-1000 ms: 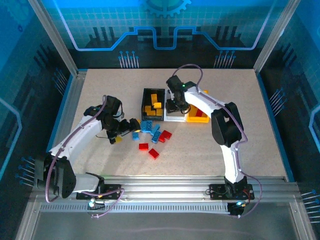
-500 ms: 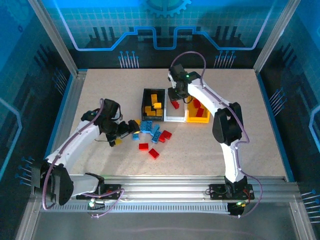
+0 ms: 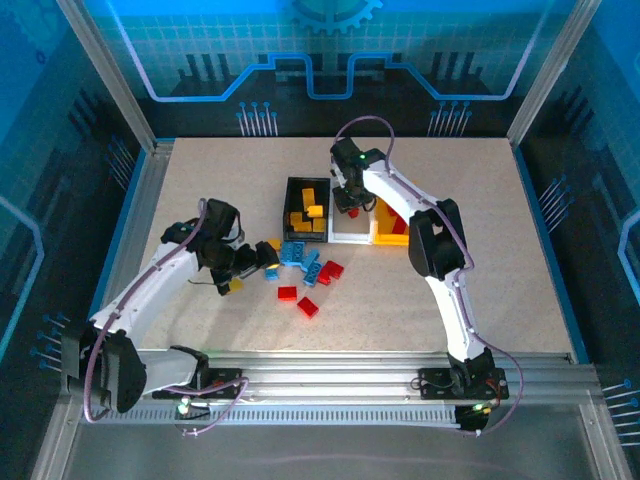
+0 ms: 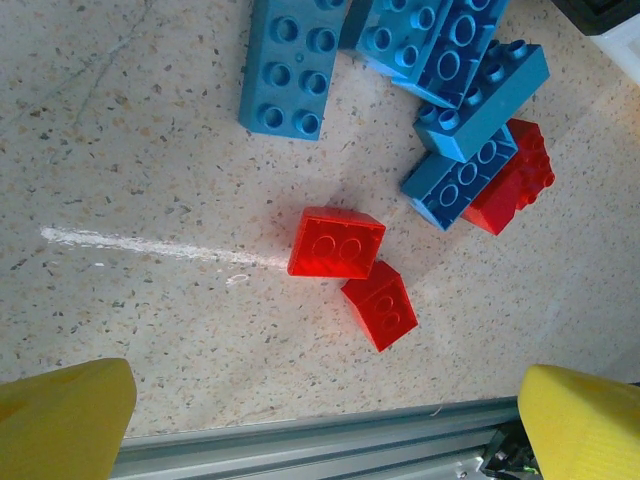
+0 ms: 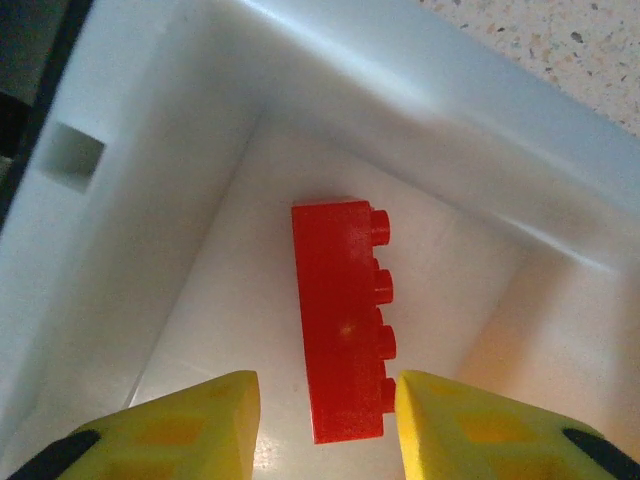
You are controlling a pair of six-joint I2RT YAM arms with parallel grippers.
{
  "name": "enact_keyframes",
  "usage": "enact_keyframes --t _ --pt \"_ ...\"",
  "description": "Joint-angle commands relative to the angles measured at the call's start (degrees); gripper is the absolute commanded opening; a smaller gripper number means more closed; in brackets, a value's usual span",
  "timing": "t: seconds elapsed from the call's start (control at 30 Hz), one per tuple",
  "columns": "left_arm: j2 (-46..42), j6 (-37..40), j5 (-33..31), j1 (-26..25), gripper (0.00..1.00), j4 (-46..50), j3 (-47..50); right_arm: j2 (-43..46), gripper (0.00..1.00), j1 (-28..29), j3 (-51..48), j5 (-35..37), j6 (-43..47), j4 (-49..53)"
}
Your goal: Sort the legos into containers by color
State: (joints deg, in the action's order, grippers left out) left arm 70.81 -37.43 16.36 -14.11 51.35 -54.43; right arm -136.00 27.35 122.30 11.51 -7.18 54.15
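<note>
A speckled beige table (image 3: 520,260) stands within blue-lit walls (image 3: 200,40).

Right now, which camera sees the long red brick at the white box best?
The right wrist view: the long red plastic studded brick is big and sharp against the square white plastic bin. In the top view the right arm covers that spot. The left wrist view faces other red and blue bricks.

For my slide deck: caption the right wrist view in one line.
Right hand over the white square plastic bin, a red studded plastic brick between its yellow fingertips.
</note>
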Motion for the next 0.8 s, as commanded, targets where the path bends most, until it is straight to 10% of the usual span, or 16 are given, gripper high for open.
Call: enact_keyframes --t 0.0,0.77 --pt "-1.4 -0.4 0.7 -0.2 0.99 2.0 0.9 -2.0 0.42 0.1 2.3 1.7 1.5 2.4" --pt "-1.5 -0.8 1.4 0.0 0.99 1.3 2.8 -8.3 0.35 1.5 8.0 5.4 3.3 7.2"
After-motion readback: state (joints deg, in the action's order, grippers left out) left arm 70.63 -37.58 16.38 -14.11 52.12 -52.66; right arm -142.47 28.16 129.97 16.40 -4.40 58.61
